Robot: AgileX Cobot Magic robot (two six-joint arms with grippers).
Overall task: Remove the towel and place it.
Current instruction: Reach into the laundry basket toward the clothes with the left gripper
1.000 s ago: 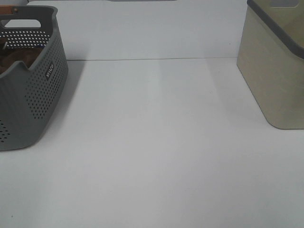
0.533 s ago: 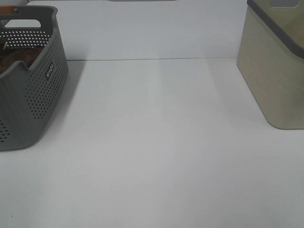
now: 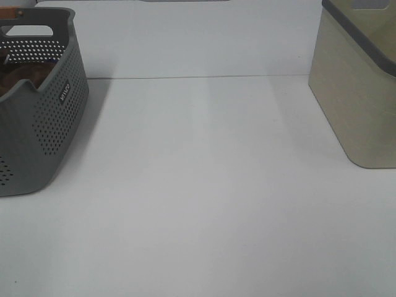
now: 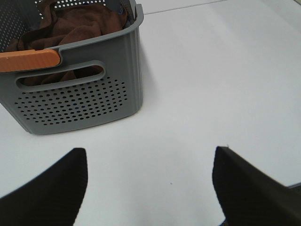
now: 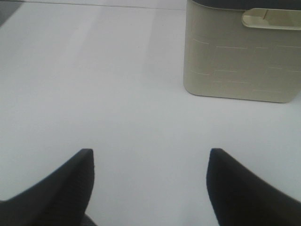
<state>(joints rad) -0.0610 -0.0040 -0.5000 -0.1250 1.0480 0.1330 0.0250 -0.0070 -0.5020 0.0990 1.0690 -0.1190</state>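
Exterior high: grey perforated plastic basket (image 3: 43,124) sits at 9 o'clock on the white table (image 3: 204,185), partly cut off by the frame edge. Dark brown plush towel (image 3: 21,77) is bunched inside it, only a patch showing over the dipped rim. Beige rectangular plastic bin with a dark grey rim band (image 3: 359,105) stands at 2 o'clock, well apart from the basket.

Left wrist: left gripper (image 4: 150,160) hangs over bare table short of the basket, black fingers (image 4: 51,188) spread wide with nothing between them (released). Basket's handle side faces the camera, with an orange grip strip (image 4: 28,60) on the rim above the slot handle. Towel lies crumpled in the basket, brown visible through the slot too, clear of the fingers.

Right wrist: right gripper (image 5: 150,157) is likewise spread wide and empty over bare table. Beige bin stands ahead of it, apart from the fingers. Its moulded cream handle (image 5: 270,19) shows near the rim.
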